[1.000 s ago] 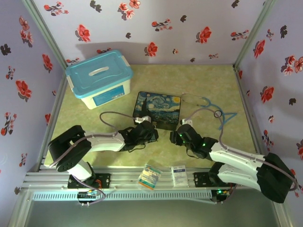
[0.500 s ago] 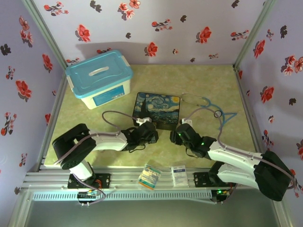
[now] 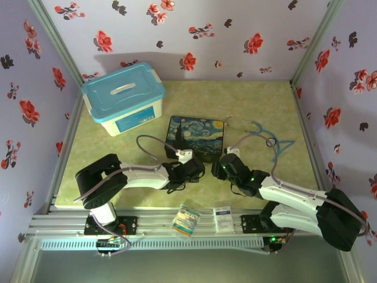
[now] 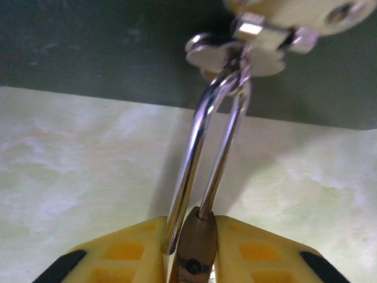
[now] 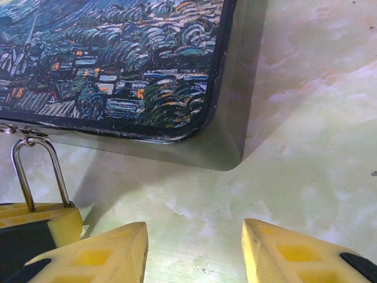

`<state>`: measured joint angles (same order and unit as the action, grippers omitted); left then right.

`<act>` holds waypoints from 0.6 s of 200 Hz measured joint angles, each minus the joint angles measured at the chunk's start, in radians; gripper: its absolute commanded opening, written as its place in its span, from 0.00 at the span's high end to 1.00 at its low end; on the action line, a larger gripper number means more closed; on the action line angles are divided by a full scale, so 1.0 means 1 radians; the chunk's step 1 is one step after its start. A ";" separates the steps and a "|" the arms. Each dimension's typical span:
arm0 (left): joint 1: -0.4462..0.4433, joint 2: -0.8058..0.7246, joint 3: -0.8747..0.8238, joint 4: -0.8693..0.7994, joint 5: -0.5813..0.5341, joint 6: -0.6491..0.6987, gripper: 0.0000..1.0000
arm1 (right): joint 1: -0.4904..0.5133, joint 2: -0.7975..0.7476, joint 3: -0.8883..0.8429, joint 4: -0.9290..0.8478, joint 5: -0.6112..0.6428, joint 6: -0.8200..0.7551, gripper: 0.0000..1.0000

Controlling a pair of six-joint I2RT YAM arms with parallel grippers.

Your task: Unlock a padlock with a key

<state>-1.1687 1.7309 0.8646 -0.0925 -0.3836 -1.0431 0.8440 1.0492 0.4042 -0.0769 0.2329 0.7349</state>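
Note:
The padlock [image 4: 199, 243] is a small brass body pinched between the yellow fingers [image 4: 126, 250] of my left gripper [image 4: 191, 229], which is shut on it. Its silvery shackle [image 4: 203, 130] runs up through the clasp [image 4: 235, 56] of the painted box [image 3: 197, 137]. One shackle leg enters the body; the other ends just beside it. My right gripper [image 5: 194, 233] stands open over bare table off the box's front right corner [image 5: 227, 147], nothing between its fingers. The shackle [image 5: 38, 171] shows at the left edge of that view. The key is out of view. From above, the left gripper [image 3: 197, 167] and right gripper [image 3: 219, 168] nearly meet.
A white tub with a light-blue lid [image 3: 123, 97] stands at the back left. Blue tubing with a clear piece [image 3: 262, 135] lies right of the painted box. Two small cards [image 3: 185, 220] [image 3: 222, 218] rest on the rail at the near edge.
My left arm has come down a little at the box front, taking the padlock with it. The right gripper's fingers have come slightly closer together and stayed in place.

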 measured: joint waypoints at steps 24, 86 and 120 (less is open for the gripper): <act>-0.013 0.026 0.039 -0.076 -0.042 0.010 0.81 | 0.000 0.000 -0.002 0.001 0.000 0.003 0.55; -0.023 0.058 0.097 -0.175 -0.076 0.016 0.83 | 0.000 0.002 -0.013 0.002 0.000 0.010 0.56; -0.024 0.073 0.130 -0.253 -0.095 0.030 0.77 | 0.000 0.006 -0.014 0.004 0.000 0.010 0.56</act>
<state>-1.1931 1.8038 0.9951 -0.3450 -0.4782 -1.0134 0.8440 1.0550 0.3904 -0.0727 0.2325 0.7448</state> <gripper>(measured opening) 0.210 0.442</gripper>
